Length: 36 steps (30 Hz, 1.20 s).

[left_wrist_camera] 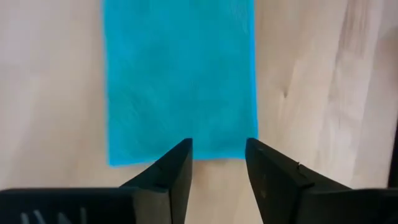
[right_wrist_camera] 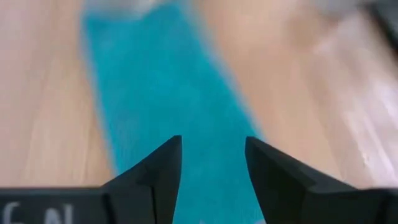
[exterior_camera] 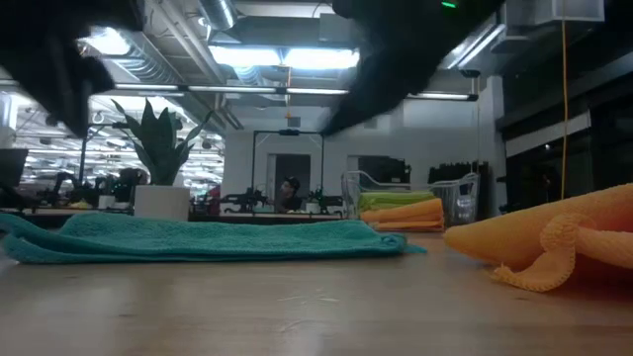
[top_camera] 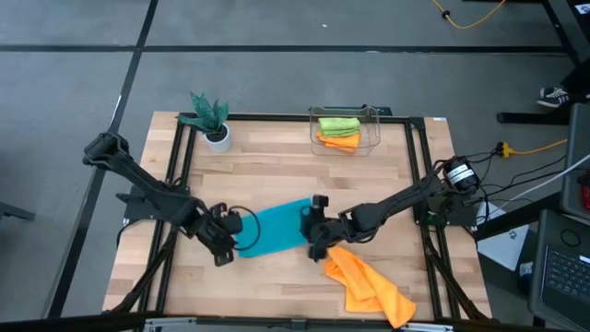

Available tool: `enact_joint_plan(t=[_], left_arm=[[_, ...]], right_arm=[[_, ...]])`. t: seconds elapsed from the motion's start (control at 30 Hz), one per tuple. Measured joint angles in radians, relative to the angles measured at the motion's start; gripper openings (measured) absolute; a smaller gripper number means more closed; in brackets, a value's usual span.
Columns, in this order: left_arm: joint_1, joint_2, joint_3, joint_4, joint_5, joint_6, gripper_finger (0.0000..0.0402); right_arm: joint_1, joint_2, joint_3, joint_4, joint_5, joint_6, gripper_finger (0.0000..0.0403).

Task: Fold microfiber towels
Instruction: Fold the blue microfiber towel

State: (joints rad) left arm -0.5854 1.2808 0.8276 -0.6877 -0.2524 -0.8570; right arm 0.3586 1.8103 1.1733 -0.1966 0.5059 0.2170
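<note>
The teal-blue towel (top_camera: 272,226) lies folded into a long strip, flat on the table's middle; it also shows in the low view (exterior_camera: 198,239). My left gripper (left_wrist_camera: 217,149) is open above the strip's left end (top_camera: 226,242). My right gripper (right_wrist_camera: 213,146) is open above its right end (top_camera: 316,231). In the low view both grippers stand clear above the cloth. An orange towel (top_camera: 369,286) lies crumpled at the near right. A lime green towel (top_camera: 338,123) lies folded on a folded orange one (top_camera: 338,140) in the clear bin.
The clear plastic bin (top_camera: 373,124) stands at the far middle edge. A small plant in a white pot (top_camera: 210,115) stands at the far left. The crumpled orange towel lies just near of my right gripper. A person (exterior_camera: 289,190) shows far behind the table.
</note>
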Motion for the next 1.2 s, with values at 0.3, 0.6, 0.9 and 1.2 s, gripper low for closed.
enact_joint_plan(t=[0.3,0.6,0.9,1.2], left_arm=[[0.031,-0.09,0.0,-0.049,-0.224,0.043,0.0141],[0.033,-0.09,0.0,-0.046,-0.255,0.052,0.0141],[0.033,-0.089,0.0,-0.045,-0.257,0.052,0.0141],[0.032,-0.089,0.0,-0.045,-0.256,0.053,0.0141]], right_arm=[[-0.02,0.247,-0.044,0.617,0.157,0.216,0.0146],[-0.022,0.558,0.185,0.74,0.42,0.222,0.0126],[-0.056,0.666,0.282,0.759,0.025,0.112,0.0124],[-0.196,0.668,0.285,0.756,-0.758,-0.257,0.0124]])
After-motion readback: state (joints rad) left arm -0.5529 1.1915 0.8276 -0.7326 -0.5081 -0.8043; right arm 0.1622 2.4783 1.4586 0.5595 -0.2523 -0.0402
